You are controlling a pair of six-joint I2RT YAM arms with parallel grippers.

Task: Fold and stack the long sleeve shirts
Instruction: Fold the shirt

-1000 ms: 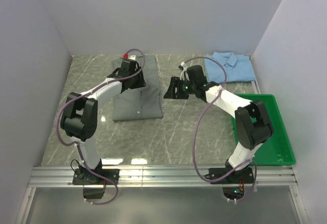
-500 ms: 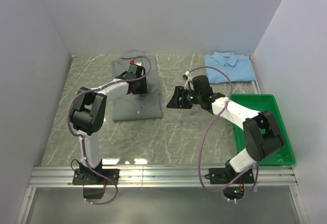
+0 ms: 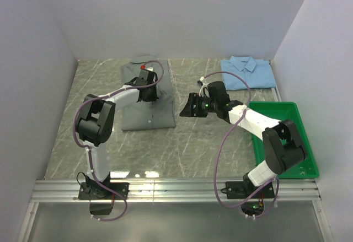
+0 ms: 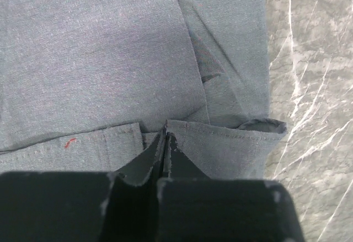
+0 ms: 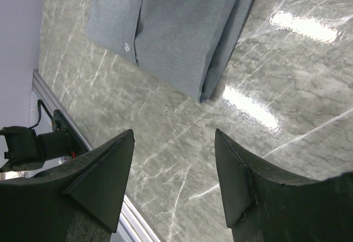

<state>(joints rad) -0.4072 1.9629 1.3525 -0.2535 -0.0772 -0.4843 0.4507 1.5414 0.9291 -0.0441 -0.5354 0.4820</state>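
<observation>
The grey shirt [image 3: 149, 114] lies folded flat on the left half of the table [image 3: 187, 143], collar toward the far wall. The left hand [image 3: 148, 83] is down on its upper right part; in the wrist view its fingers [image 4: 165, 143] are pressed together right at the hem of a folded flap of grey cloth [image 4: 99, 60], and I cannot tell whether any cloth is caught between them. The right hand [image 3: 187, 107] hangs over bare table just beside the shirt's right edge, jaws spread and holding nothing, with the shirt's near corner [image 5: 176, 27] just beyond its fingertips. The light blue shirt [image 3: 248, 72] lies folded at the far right, well apart from both hands, behind the green tray [image 3: 306, 159].
</observation>
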